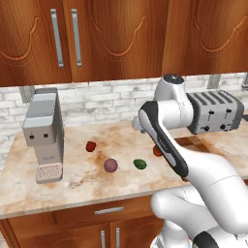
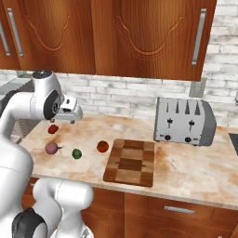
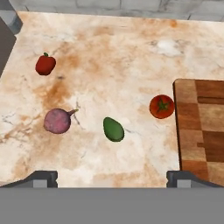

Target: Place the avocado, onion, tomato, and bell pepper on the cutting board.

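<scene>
All the foods lie on the marble counter, left of the cutting board (image 3: 203,127). The dark green avocado (image 3: 113,129) is nearest the middle, with the purplish onion (image 3: 57,120) to its left. Further back left sits the deep red bell pepper (image 3: 45,64). The orange-red tomato (image 3: 162,106) rests just off the board's left edge. My gripper (image 3: 114,178) hangs high above the counter, open and holding nothing, roughly over the avocado. From the right base the same row reads bell pepper (image 2: 53,128), onion (image 2: 51,148), avocado (image 2: 76,153), tomato (image 2: 102,147), board (image 2: 130,161), with the gripper (image 2: 69,116) above.
A silver toaster (image 2: 184,121) stands behind the board at the back right. A grey coffee machine (image 1: 44,133) occupies the counter's left end. Wooden wall cabinets hang over the brick backsplash. My own arm covers part of the tomato (image 1: 157,151) in the left base view.
</scene>
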